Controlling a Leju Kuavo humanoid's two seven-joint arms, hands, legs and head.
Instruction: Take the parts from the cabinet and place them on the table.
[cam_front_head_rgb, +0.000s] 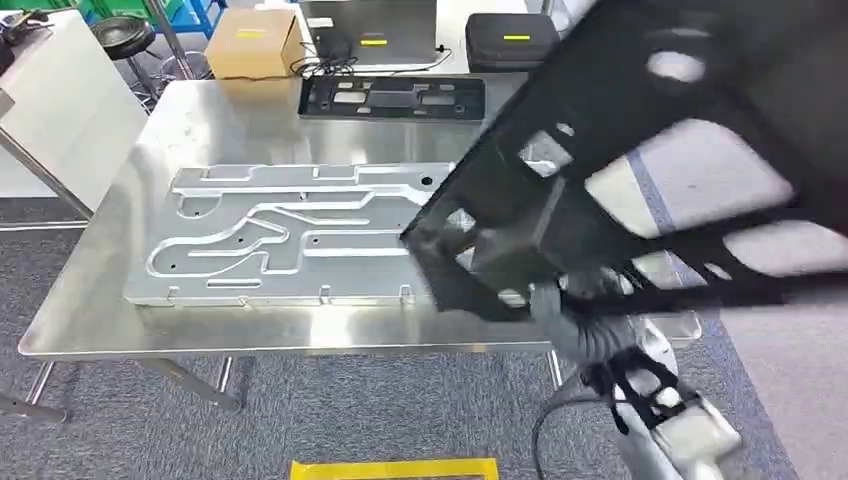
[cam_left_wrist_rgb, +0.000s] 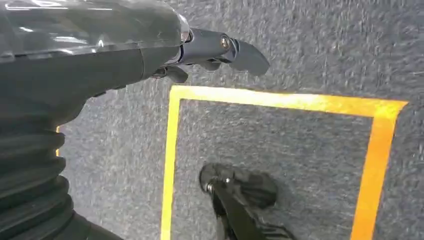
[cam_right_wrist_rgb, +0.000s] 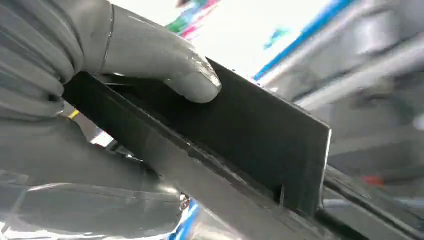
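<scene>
Black, flat, cut-out frame part (cam_front_head_rgb: 640, 160), seemingly plastic, gripped by right hand (cam_right_wrist_rgb: 90, 100).

- We see bare steel table (cam_front_head_rgb: 200, 115) between the grooved plate (cam_front_head_rgb: 290, 235) and the far black frame (cam_front_head_rgb: 392, 97).
- Held black frame (cam_front_head_rgb: 600, 170) (blurred) overhangs the table's right side.

Black cut-out frame part (cam_front_head_rgb: 640, 150) tilted above table's right side, second black part (cam_front_head_rgb: 392, 98) flat at far edge

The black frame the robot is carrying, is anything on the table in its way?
No. The right hand holds the black frame over the table, where a big grooved metal plate fills the middle. Another black part lies behind.
</scene>
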